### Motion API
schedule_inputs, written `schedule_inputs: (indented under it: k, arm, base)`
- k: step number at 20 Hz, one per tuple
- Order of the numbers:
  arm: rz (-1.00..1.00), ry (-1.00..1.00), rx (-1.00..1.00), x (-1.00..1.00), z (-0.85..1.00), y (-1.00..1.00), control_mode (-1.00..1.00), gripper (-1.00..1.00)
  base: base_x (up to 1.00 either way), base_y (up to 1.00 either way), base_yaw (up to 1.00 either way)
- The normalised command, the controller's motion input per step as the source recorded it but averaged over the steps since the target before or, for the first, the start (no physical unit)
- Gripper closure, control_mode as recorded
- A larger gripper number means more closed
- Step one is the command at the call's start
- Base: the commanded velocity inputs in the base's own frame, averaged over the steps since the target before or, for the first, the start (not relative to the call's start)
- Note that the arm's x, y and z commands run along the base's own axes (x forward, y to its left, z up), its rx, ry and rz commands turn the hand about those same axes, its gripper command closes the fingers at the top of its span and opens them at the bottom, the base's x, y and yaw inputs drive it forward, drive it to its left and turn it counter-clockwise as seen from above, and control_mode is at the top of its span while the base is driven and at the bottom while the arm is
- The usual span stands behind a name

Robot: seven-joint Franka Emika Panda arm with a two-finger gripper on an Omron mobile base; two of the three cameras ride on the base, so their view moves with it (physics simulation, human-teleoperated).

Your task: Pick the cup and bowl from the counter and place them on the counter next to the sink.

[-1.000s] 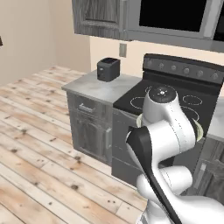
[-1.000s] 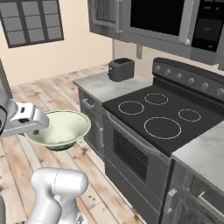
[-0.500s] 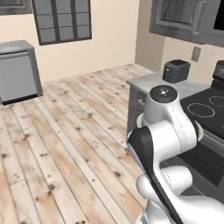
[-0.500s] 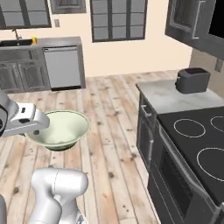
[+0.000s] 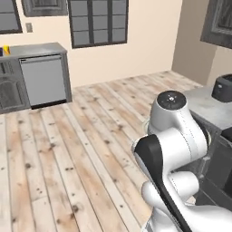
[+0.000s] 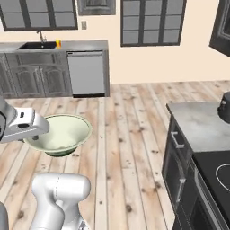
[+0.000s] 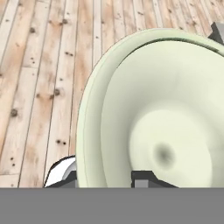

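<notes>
- the gripper (image 7: 109,177) pinches the bowl (image 6: 60,134) by its rim: in the hand view one finger (image 7: 146,178) sits inside the wall and the other just outside it.
- the bowl hangs in the air over the wood floor (image 6: 130,134), upright and slightly tilted, well apart from any counter.
- in the hand view the bowl (image 7: 162,113) is empty, with floor planks behind it.
- the cup (image 6: 58,43) stands on the far counter (image 6: 90,45), just beside the sink (image 6: 38,45) on its right.
- a faucet (image 6: 42,35) rises behind the sink; a dishwasher (image 6: 88,73) sits under the counter to the right.
- in the left base view the cup (image 5: 6,50) shows at the counter's (image 5: 41,49) left edge.
- a stove (image 6: 211,179) and a nearer counter lie at the right.
</notes>
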Motion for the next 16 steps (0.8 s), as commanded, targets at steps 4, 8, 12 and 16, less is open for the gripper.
schedule_inputs:
  k: [4, 8, 12, 16]
  arm:
    - [0.0, 0.0, 0.0, 0.0, 0.0, 0.0, 1.0, 1.0]
    - [0.0, 0.0, 0.0, 0.0, 0.0, 0.0, 1.0, 1.0]
    - [0.0, 0.0, 0.0, 0.0, 0.0, 0.0, 1.0, 1.0]
    - [0.0, 0.0, 0.0, 0.0, 0.0, 0.0, 1.0, 1.0]
  base:
    - [1.0, 0.0, 0.07]
    - [1.0, 0.0, 0.03]
    - [1.0, 0.0, 0.02]
    - [1.0, 0.05, 0.01]
